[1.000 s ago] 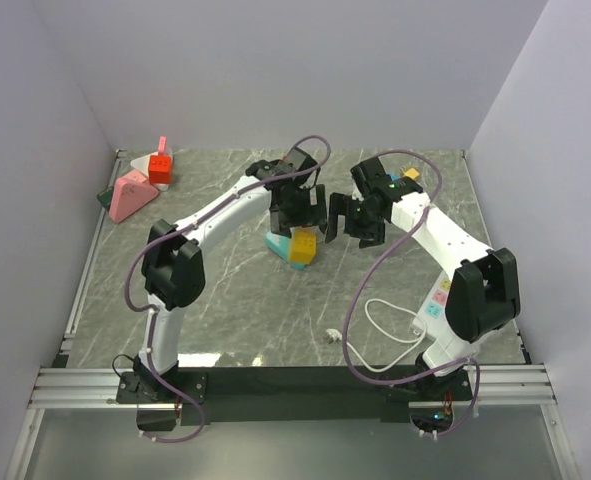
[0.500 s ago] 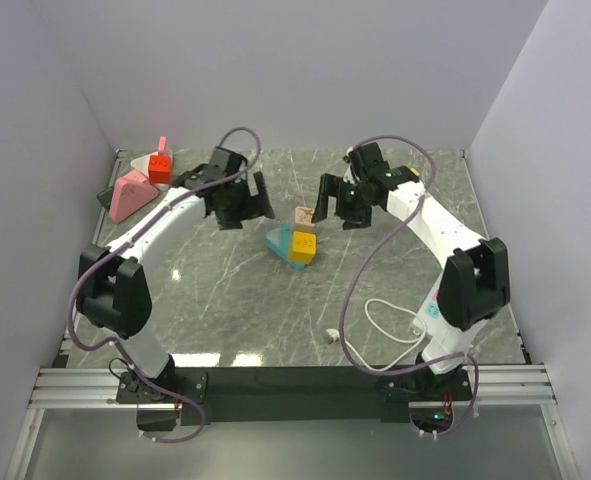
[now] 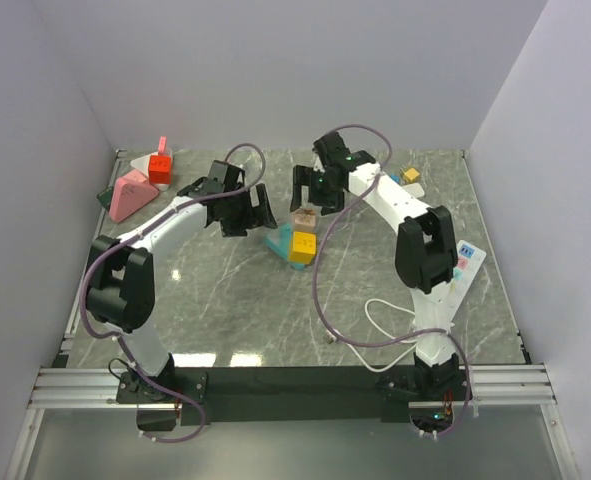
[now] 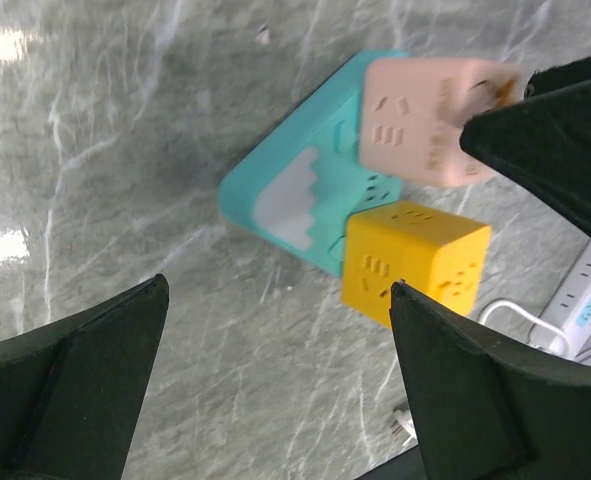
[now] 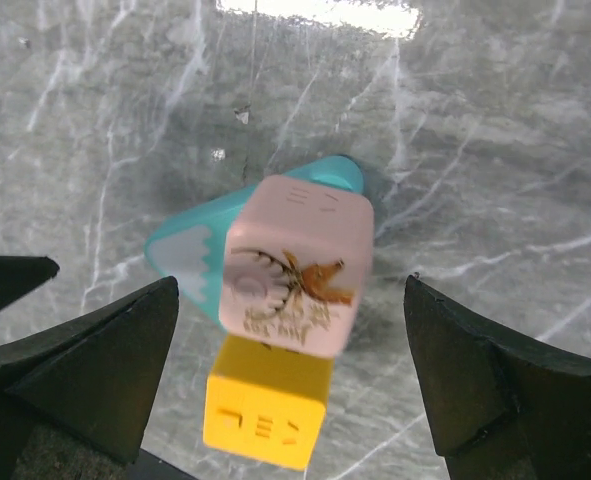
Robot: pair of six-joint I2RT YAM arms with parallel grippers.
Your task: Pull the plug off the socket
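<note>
Both grippers are spread wide, nothing held. The pink plug cube (image 5: 295,265) sits straight below my right gripper (image 3: 313,198), between its open fingers but not touching them. It looks plugged into the teal socket block (image 4: 295,200), with a yellow cube (image 4: 415,260) just beside it. My left gripper (image 4: 277,290) has the whole cluster ahead of it, pink cube farthest, all clear of its fingers. My guess: light hard plastic, smooth and a bit slippery, pins seated stiffly. I'd pinch two flat opposite sides and pin the teal block with the left.
</note>
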